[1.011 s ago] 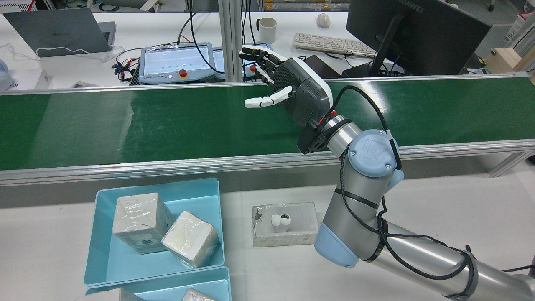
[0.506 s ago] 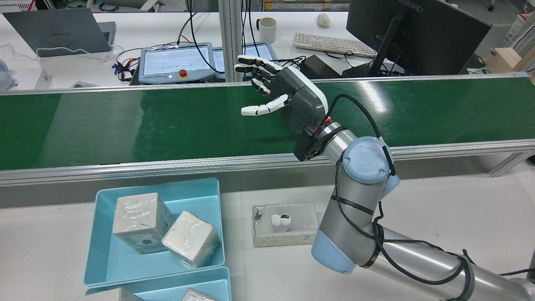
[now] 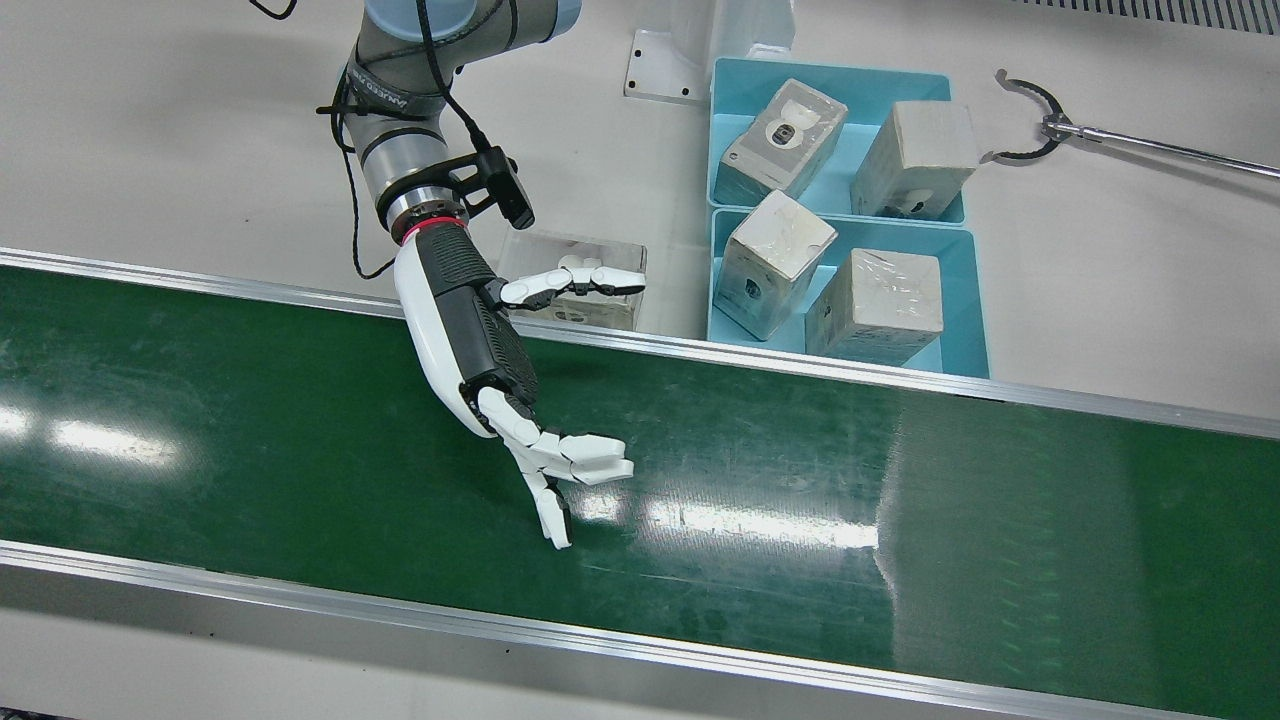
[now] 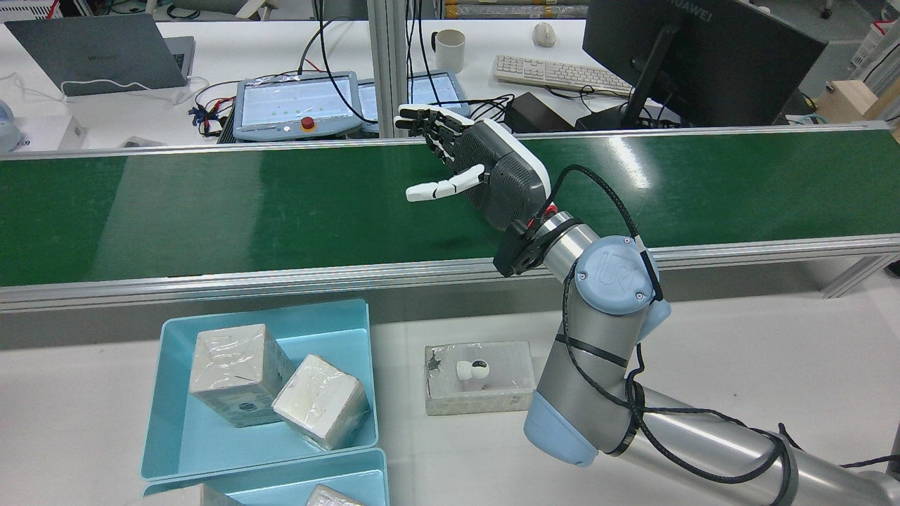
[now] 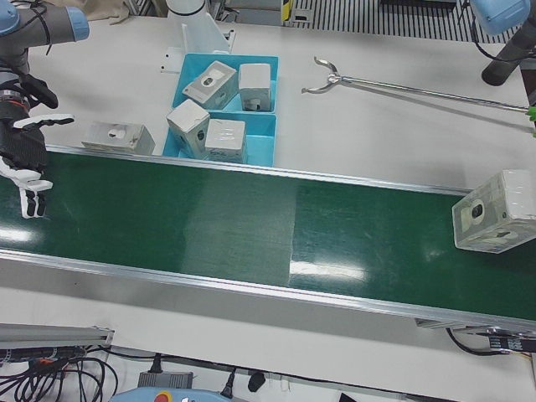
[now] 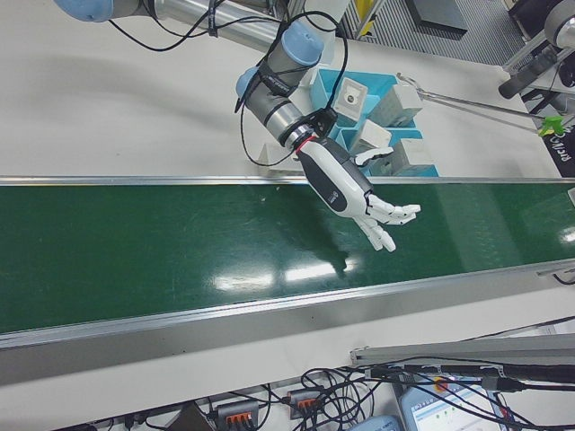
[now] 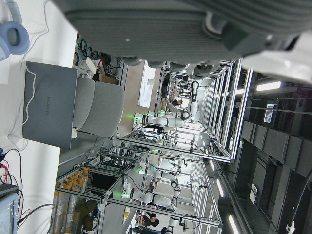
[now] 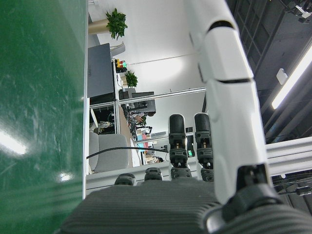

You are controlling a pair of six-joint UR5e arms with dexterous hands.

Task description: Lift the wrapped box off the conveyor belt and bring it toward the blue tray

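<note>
A wrapped box (image 5: 494,213) lies on the green conveyor belt (image 5: 251,226) at the far right of the left-front view, far from both hands. My right hand (image 4: 485,169) is open and empty, fingers spread, hovering above the belt (image 4: 211,204). It also shows in the front view (image 3: 480,350), the left-front view (image 5: 21,159) and the right-front view (image 6: 350,189). Blue trays (image 4: 337,330) holding several wrapped boxes stand on the white table beside the belt, also in the front view (image 3: 955,245). My left hand (image 7: 195,24) shows only as a grey palm in its own view.
A loose wrapped box (image 4: 478,376) lies on the table between the right arm and the trays. A long metal grabber tool (image 3: 1100,130) lies beside the trays. Monitor, keyboard and laptop stand beyond the belt.
My right hand has shifted slightly left and lower over the belt. It stays open and empty.
</note>
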